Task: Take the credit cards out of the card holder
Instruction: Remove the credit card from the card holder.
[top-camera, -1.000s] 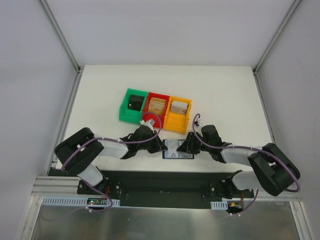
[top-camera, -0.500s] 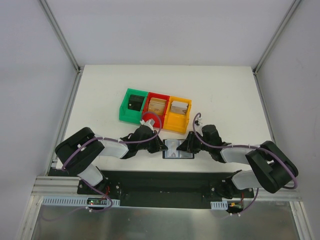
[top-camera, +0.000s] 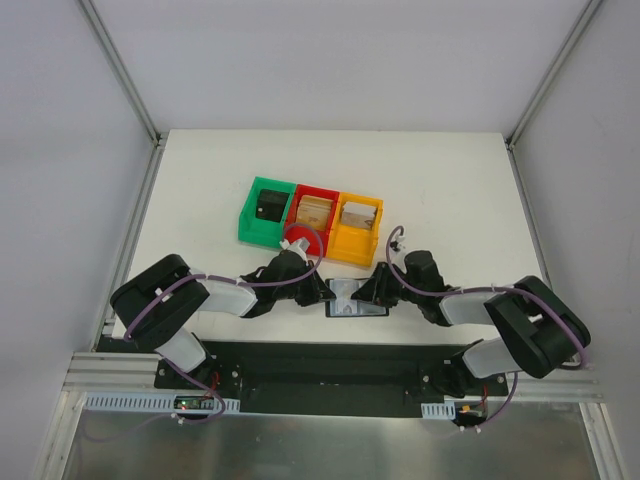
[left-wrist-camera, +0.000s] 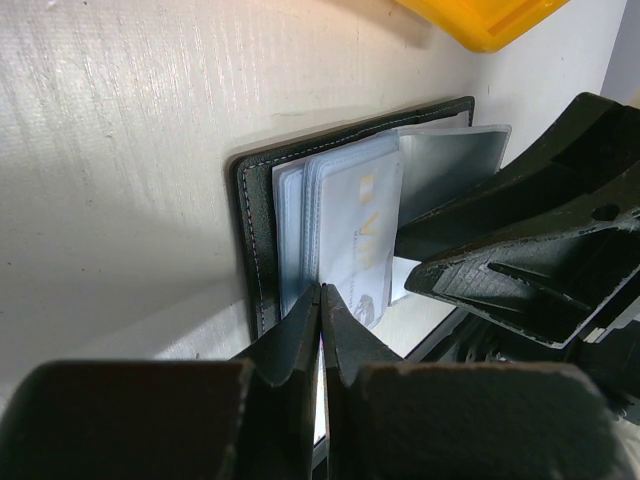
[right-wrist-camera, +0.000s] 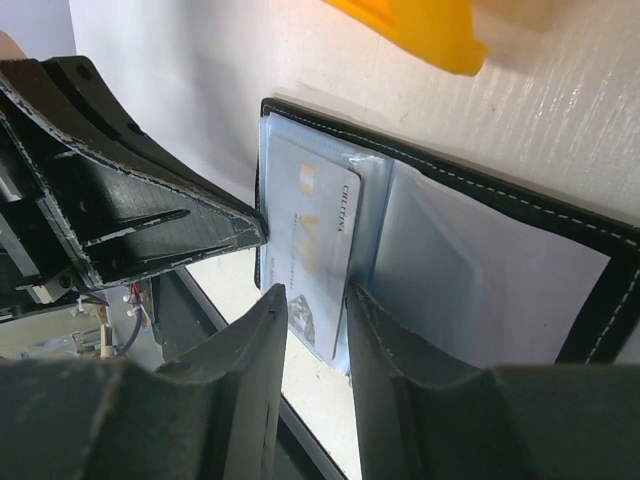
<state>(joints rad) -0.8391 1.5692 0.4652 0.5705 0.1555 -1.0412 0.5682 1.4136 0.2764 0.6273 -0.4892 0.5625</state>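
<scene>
The card holder (top-camera: 357, 299) lies open and flat on the white table between both grippers, and it is black with stitched edges (left-wrist-camera: 250, 200) (right-wrist-camera: 600, 245). A pale credit card (right-wrist-camera: 312, 245) (left-wrist-camera: 358, 232) sits in its clear sleeves. My left gripper (left-wrist-camera: 322, 290) (top-camera: 322, 293) is shut, its tips down on the holder's left leaf. My right gripper (right-wrist-camera: 315, 295) (top-camera: 375, 290) is open, its two fingers standing at the card's right edge with a gap between them.
Green (top-camera: 265, 208), red (top-camera: 312, 212) and yellow (top-camera: 358, 222) bins stand in a row just behind the holder; the yellow bin's edge (right-wrist-camera: 420, 30) is close above the grippers. The red bin sits by the left gripper. The table's near edge and a black rail (top-camera: 330, 362) are right below.
The right arm has shifted slightly toward the holder. The left arm and the holder have barely moved.
</scene>
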